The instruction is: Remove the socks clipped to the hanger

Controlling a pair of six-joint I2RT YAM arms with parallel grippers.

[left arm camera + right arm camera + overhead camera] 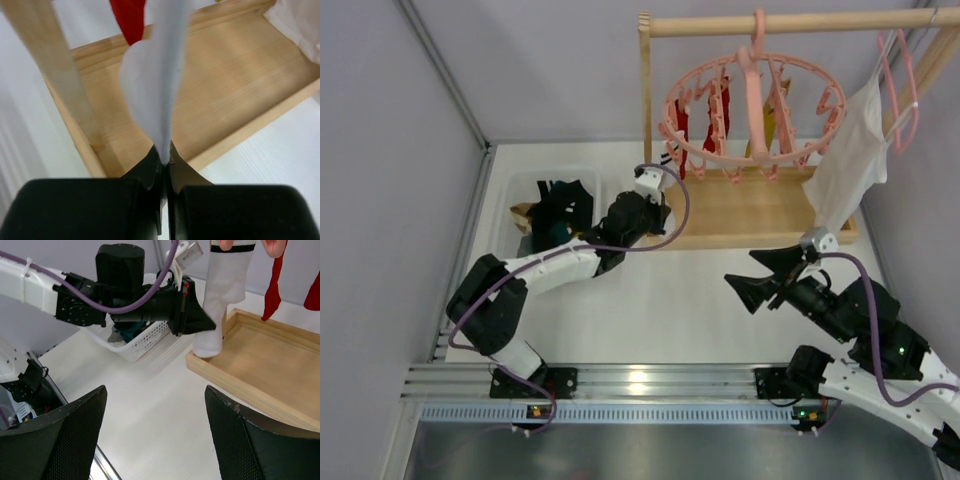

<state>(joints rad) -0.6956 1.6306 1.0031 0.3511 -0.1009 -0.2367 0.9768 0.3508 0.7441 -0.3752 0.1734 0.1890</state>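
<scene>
We see the left gripper (212,329) clamped on the hanging white fabric sock with a dark stripe (226,290) over the shallow wooden tray (260,367), right gripper (155,390) gaping.

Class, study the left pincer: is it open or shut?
Shut. The left pincer is clamped on the white sock: its fingers meet, with the fabric pinched flat between them.

The top camera looks down from behind me. My left wrist sees the sock (160,75) up close; my right wrist shares it from farther back.
</scene>
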